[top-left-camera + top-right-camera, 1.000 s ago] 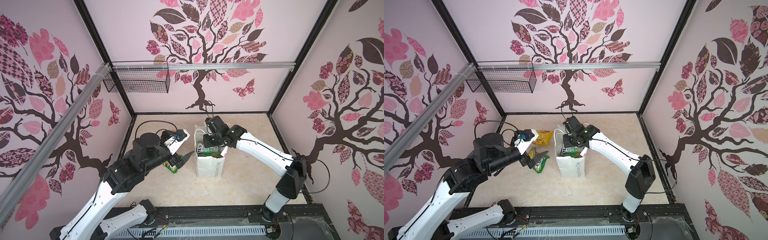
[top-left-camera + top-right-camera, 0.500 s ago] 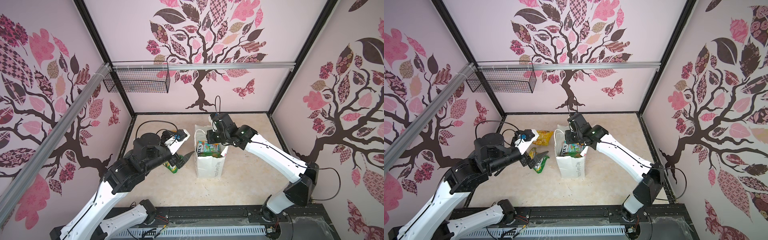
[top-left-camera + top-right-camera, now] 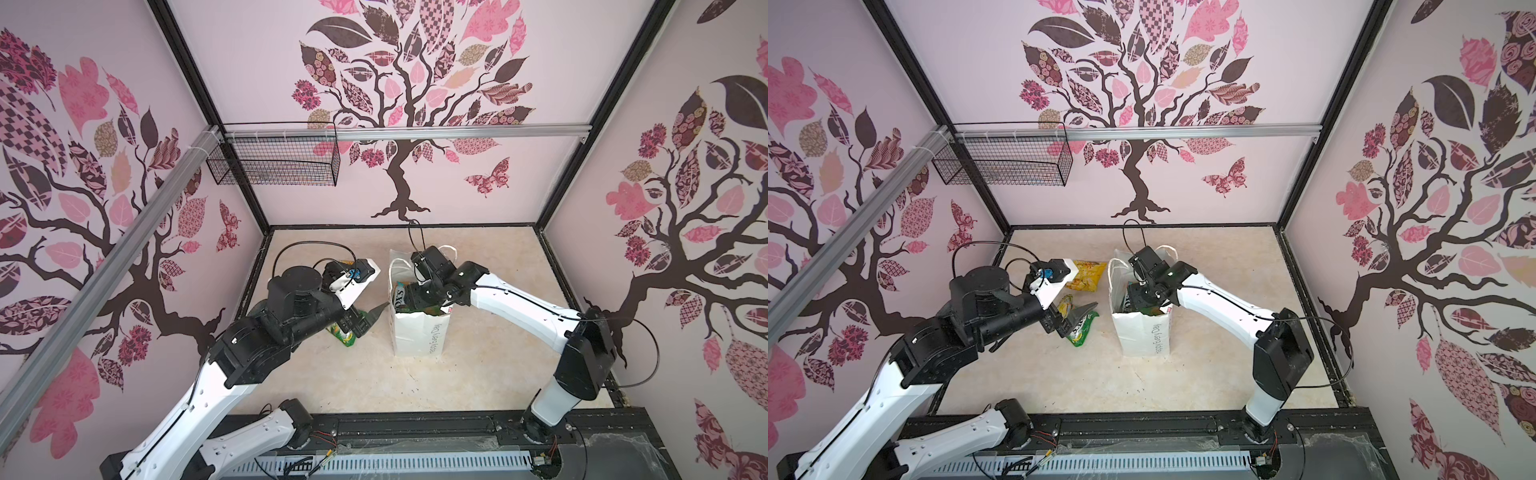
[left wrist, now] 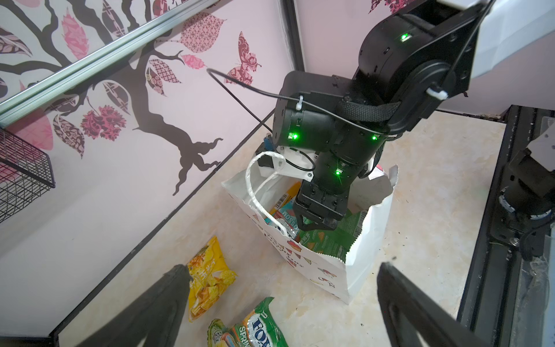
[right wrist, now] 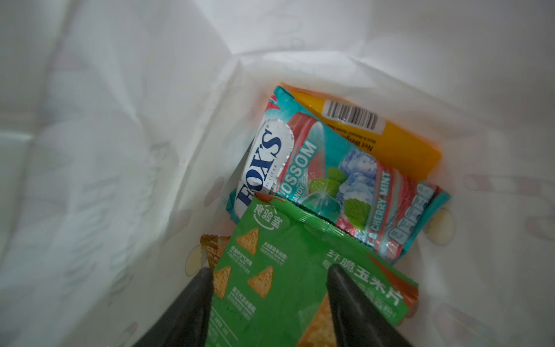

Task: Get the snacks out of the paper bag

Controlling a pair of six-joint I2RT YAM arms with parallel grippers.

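Pink walls printed with dark trees and patterned leaves close in on three sides. A pale beige tabletop (image 3: 478,374) fills the lower middle of both top views. A black wire basket (image 3: 274,166) hangs on the back wall, upper left of the frame.

The paper bag (image 3: 419,336) stands upright near the middle of the tabletop with its mouth open and its cord handles standing up above the rim. My right claw (image 5: 270,269) reaches in from the right of the frame and is sunk into that mouth. Its jaws stand apart over the face of the green packet (image 5: 285,270), which sits on top of the pile inside. My left claw (image 4: 282,266) hovers just left of the bag, spread wide with nothing between its jaws.

Outside the bag, to its left, the big yellow packet (image 3: 1086,274) lies flat toward the back wall. The green-yellow FOX'S packet (image 3: 1079,330) lies nearer the front, just under my left claw.

Inside, behind the green packet, leans the teal-red FOX'S packet (image 5: 330,180). Behind that is the orange packet (image 5: 375,132), barcode showing. A brown-orange corner (image 5: 214,246) pokes out beside the green packet; I cannot tell what it belongs to.
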